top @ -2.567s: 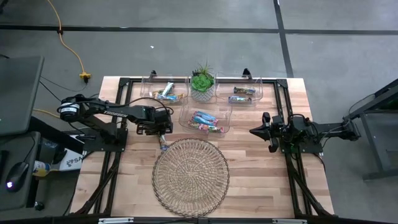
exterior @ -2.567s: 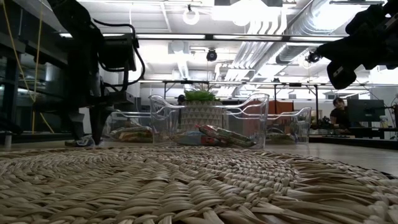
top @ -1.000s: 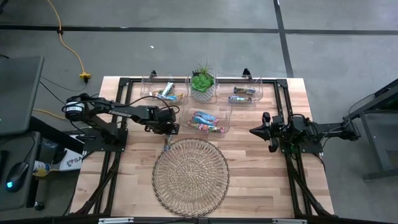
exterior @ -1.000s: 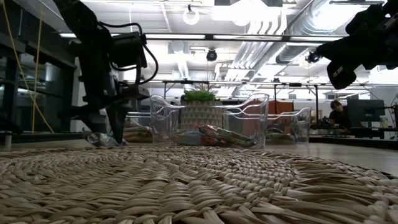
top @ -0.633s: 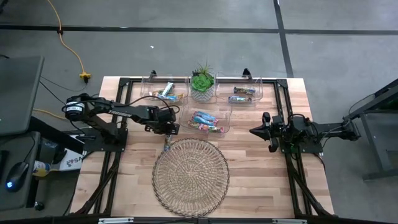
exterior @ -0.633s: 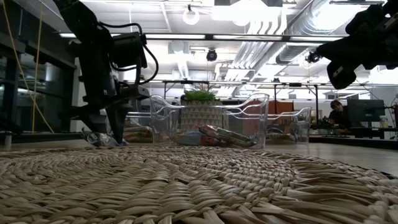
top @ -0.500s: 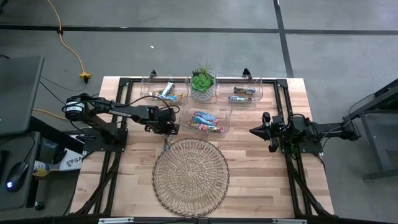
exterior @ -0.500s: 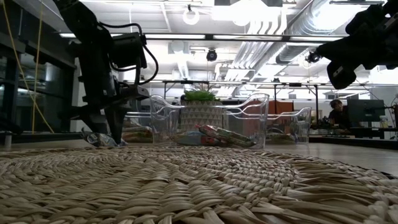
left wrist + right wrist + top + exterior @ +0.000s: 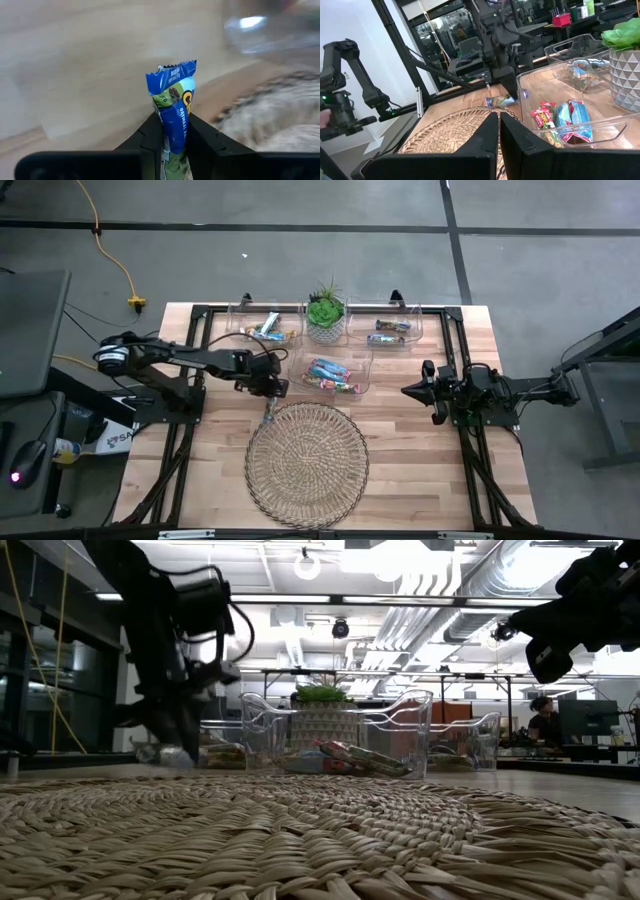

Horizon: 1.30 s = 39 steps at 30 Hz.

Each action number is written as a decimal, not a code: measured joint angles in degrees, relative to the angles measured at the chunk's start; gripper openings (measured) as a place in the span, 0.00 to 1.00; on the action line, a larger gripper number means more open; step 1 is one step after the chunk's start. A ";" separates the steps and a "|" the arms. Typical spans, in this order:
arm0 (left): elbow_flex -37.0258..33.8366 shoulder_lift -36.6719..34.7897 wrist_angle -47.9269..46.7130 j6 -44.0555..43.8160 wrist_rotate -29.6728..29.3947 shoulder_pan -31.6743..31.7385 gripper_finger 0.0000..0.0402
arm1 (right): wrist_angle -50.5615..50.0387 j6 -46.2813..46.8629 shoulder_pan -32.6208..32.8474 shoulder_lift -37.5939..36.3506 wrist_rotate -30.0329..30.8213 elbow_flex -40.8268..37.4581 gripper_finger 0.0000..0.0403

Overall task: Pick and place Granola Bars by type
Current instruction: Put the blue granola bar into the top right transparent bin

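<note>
My left gripper (image 9: 267, 399) stands just beyond the far-left rim of the round wicker tray (image 9: 307, 452), shut on a blue-and-green granola bar (image 9: 173, 107). The same bar shows below the fingers in the high view (image 9: 266, 412) and the right wrist view (image 9: 502, 101). More granola bars lie in three clear bins: far left (image 9: 265, 330), middle (image 9: 330, 373) and far right (image 9: 387, 331). My right gripper (image 9: 407, 391) waits shut above the table's right side, its fingers level (image 9: 499, 122). My left gripper pinches the bar by its two long edges (image 9: 171, 131) between both fingers (image 9: 150, 136), and the wrapper is squeezed narrow there. The fingers slant steeply down from above and cross the bar. Its crimped end (image 9: 171, 75) sticks out sideways from the fingers; whether it touches the wood I cannot tell.
A potted green plant (image 9: 325, 315) stands between the two far bins. The middle bin's wall (image 9: 580, 132) is close on the right of the held bar. Black frame rails (image 9: 200, 345) run along the table's left and right sides.
My left gripper has closed from open around the bar lying on the wood to shut on it. It has risen slightly, taking the bar up with it, and is blurred with motion in the low view.
</note>
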 joint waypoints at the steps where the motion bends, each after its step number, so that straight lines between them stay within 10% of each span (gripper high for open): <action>1: 0.02 -1.13 0.12 0.26 -0.26 0.00 0.14 | 0.00 0.00 0.00 -0.01 0.00 0.00 0.00; 27: 0.72 -19.85 37.76 18.07 1.94 0.05 0.14 | 0.04 0.00 -0.02 0.00 0.00 0.00 0.00; 39: 21.76 -11.60 31.28 41.49 1.52 0.07 0.14 | 0.03 0.00 -0.01 0.00 -0.02 0.00 0.00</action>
